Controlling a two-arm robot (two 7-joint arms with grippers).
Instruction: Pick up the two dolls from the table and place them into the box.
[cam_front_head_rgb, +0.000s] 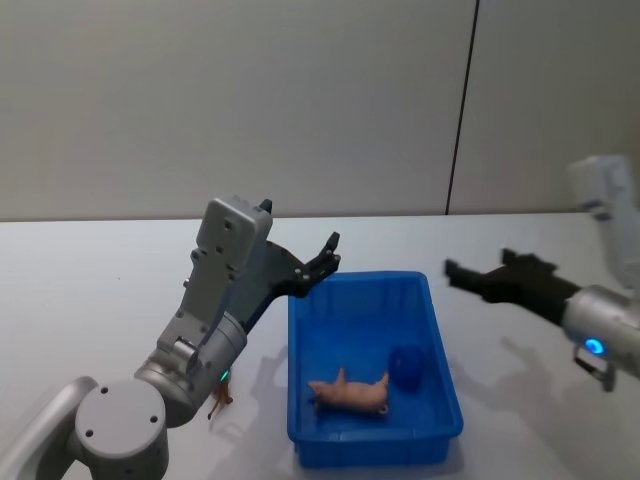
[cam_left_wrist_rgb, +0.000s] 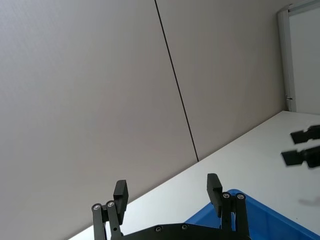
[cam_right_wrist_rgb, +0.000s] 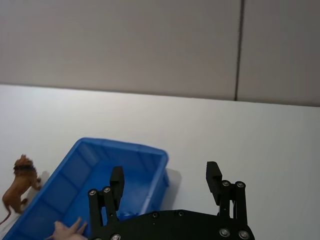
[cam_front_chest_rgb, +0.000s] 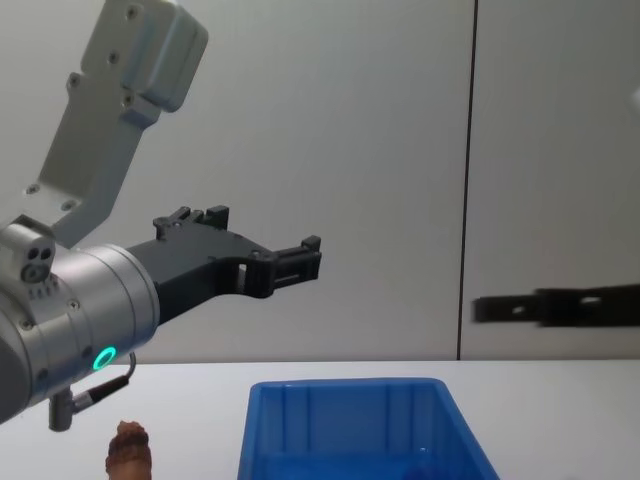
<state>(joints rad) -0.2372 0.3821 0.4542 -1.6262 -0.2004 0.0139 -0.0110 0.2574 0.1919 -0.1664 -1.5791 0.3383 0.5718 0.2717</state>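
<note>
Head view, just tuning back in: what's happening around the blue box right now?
Two dolls already lie in the blue box: a pink pig and a round blue one. A reddish-brown figure stands on the table beside the box, on the robot's left. Both arms are up off the table and hold nothing. The left tool hangs open up by the box's far left corner, and the right tool is open off to the box's right.

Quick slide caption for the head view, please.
Pig and blue doll in the box, brown figure on the table beside it, left tool and right tool open, raised.
</note>
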